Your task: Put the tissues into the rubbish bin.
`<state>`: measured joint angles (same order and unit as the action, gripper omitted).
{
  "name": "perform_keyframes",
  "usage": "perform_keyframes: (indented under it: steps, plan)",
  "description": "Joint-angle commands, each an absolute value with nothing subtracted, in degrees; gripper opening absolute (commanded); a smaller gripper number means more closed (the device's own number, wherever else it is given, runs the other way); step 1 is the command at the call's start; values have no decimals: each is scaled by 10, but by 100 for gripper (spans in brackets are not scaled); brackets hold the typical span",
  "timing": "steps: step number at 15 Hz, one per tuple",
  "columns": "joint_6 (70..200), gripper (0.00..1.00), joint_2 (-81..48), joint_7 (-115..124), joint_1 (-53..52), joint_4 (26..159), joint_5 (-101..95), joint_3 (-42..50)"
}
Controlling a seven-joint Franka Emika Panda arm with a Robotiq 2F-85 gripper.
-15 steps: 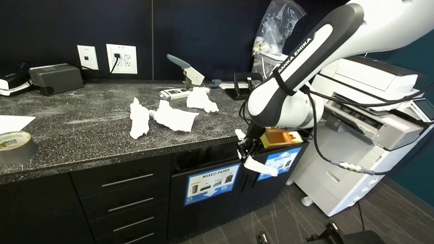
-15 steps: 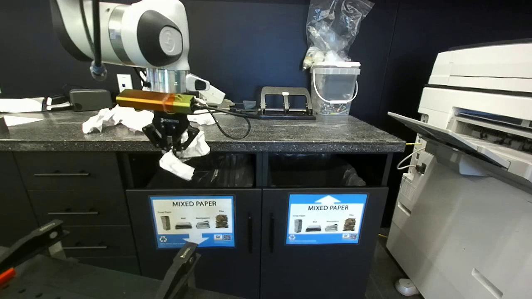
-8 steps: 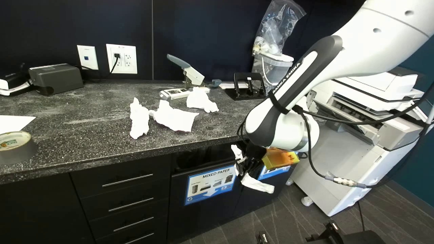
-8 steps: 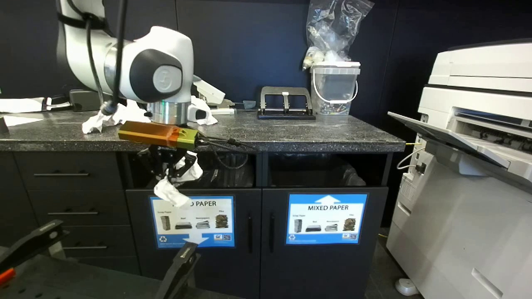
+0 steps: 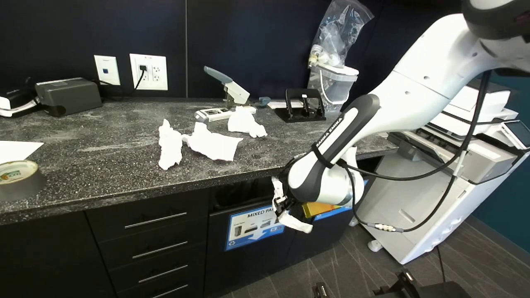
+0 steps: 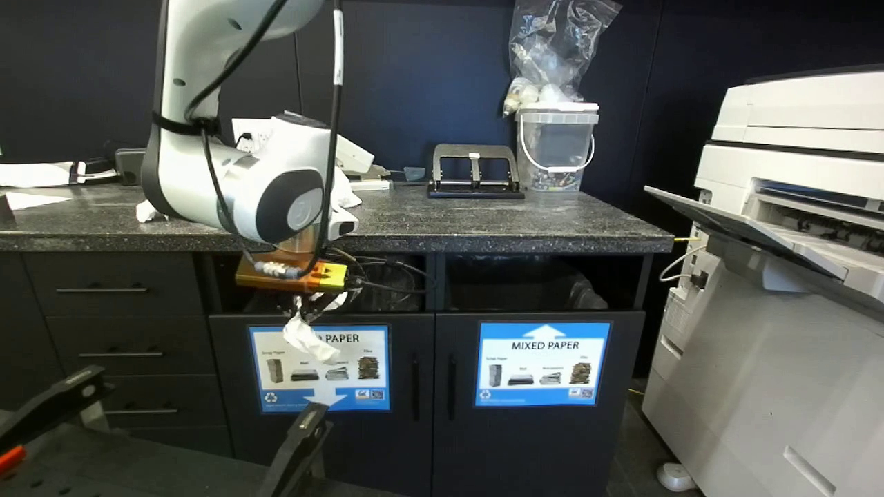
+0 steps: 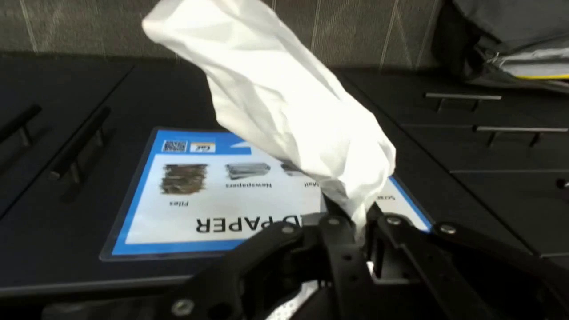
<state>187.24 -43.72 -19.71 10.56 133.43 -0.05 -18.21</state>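
A Franka Emika Panda arm [image 5: 389, 111], its base end out of frame, extends down in front of the table [image 5: 103, 136], its tool [image 7: 362, 222] pinching a crumpled white tissue [image 7: 284, 102]. The tissue hangs outside the rubbish bin [image 6: 394, 304], in front of a black cabinet door [image 6: 414, 442]; whether tissue and door touch cannot be told. Tissue and tool block some lettering on a "MIXED PAPER" sign [image 6: 321, 379], and in an exterior view a yellow-orange block [image 6: 324, 276] on the arm partly covers the tool. On the table lie three more: a narrow tissue [image 5: 170, 145], a broad tissue [image 5: 213, 142] next to it and a third tissue [image 5: 245, 121] just beside a stapler [image 5: 236, 93]; the arm hides much of the group in an exterior view. A tape roll [image 5: 18, 180], a paper sheet [image 5: 16, 151] and a printer [image 6: 794, 310] are cropped by the frame. The rubbish bin, dark-lined, sits behind the tool, its contents lost in shadow. The neighboring compartment [image 6: 511, 286] shows a plastic liner [image 6: 585, 295] bunched at one side. A clear lidded bucket [image 6: 556, 148] holds small items too fine to identify; a transparent plastic bag [image 6: 563, 41] of pale objects sits atop it, its upper end cut off.
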Motion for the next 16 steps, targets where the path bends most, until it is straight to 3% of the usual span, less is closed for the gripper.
perform_keyframes:
  steps: [1, 10, 16]
  plan:
    - [1985, 14, -514, -173, 172, 1297, -92, -236]
    - [2135, 13, -640, -72, 172, 1188, -239, -227]
    - [2247, 12, -705, 4, 137, 1109, -227, -205]
